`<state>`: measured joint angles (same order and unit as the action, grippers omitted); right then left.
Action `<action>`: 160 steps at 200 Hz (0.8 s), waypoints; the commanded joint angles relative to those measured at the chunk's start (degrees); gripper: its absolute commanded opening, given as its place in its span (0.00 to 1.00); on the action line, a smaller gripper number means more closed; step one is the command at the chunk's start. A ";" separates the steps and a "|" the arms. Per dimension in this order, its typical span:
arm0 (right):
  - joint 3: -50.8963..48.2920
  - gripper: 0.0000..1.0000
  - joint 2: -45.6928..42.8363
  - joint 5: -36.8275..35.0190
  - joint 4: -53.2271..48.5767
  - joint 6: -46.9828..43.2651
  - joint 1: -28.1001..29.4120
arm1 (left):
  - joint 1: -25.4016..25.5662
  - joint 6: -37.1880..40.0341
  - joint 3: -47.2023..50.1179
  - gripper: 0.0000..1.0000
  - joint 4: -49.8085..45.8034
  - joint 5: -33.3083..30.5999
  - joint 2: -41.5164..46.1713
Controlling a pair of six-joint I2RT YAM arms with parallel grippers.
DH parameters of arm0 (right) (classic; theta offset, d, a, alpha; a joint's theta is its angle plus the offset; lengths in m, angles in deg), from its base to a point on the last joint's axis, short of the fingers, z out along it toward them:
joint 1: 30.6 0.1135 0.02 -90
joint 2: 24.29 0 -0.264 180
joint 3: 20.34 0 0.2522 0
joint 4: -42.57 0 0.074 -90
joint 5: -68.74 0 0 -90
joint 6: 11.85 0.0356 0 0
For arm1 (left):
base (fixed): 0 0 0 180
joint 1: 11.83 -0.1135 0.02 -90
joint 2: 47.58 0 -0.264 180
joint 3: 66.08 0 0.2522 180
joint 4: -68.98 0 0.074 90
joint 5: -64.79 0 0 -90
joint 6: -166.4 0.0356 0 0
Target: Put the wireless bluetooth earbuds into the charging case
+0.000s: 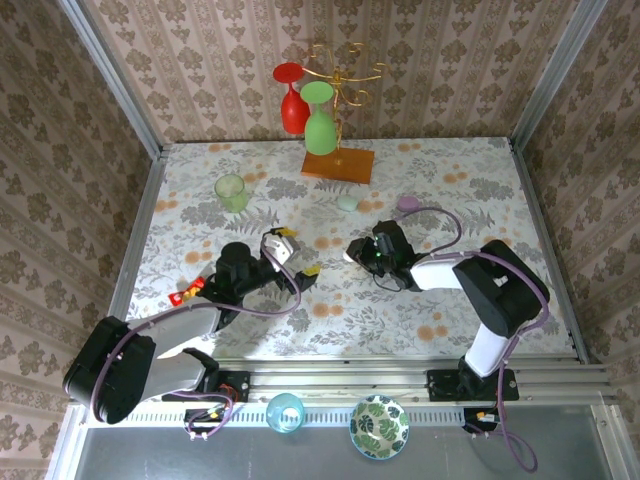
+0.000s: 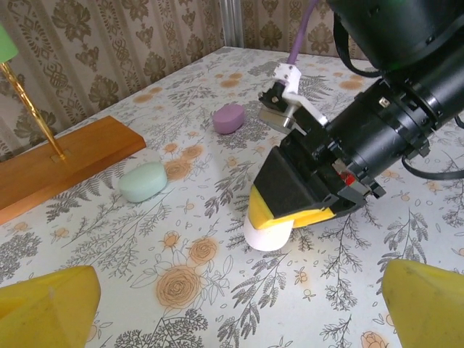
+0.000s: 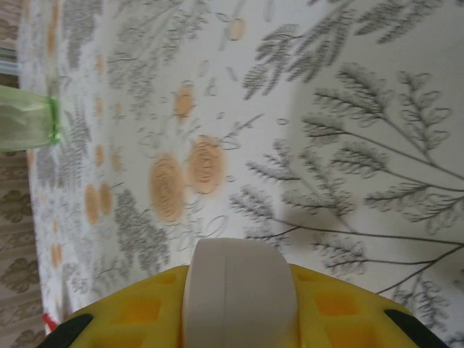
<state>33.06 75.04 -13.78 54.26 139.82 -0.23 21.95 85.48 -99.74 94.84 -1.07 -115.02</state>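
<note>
Grips the white charging case [image 3: 239, 283] in the right gripper [image 1: 360, 252], with yellow fingers [image 2: 293, 212] pressed on its two broad flanks, center right of the top view. Holds it low over the flowered surface [image 2: 217, 290], touching or just above: cannot tell which.

Looks smooth, hard and rounded like a pebble. Probably light and stiff but slippery, apt to squirt out from flat pads under too much squeeze. Best taken across the widest middle, as here, leaving the seam free. Shows a faint seam line down the shell in the right wrist view. Appears closed, so not yet ready to receive anything.

Hangs the left gripper [image 1: 298, 254] just beside it, left of center in the top view, its fingers [image 2: 43, 304] spread wide with nothing between.

Calls for a delicate pinch on the earbuds: likely tiny, light, glossy, easy to flick away, and too small to pick out here with certainty.

Leaves a mint case [image 2: 143, 181] and a purple case [image 2: 228, 118] loose on the surface, upper left of the left wrist view, near a wooden base [image 2: 58, 163].
</note>
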 commanded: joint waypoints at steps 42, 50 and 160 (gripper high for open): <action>-0.06 0.59 -5.72 -12.23 -8.28 -5.14 -0.31 | -2.14 -3.81 1.09 1.00 1.45 -4.57 2.22; -0.03 0.66 -7.81 -14.78 -10.82 -6.58 -0.39 | -2.88 -4.31 1.18 1.00 1.22 -5.53 2.93; -2.81 0.95 -35.16 -40.42 -19.29 -53.69 -10.05 | -17.62 2.48 6.53 1.00 -6.30 -33.49 17.13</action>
<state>33.41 41.86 -45.16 31.68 102.92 -7.38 7.04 85.19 -96.70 87.95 -25.25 -99.24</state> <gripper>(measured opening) 0.949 0.999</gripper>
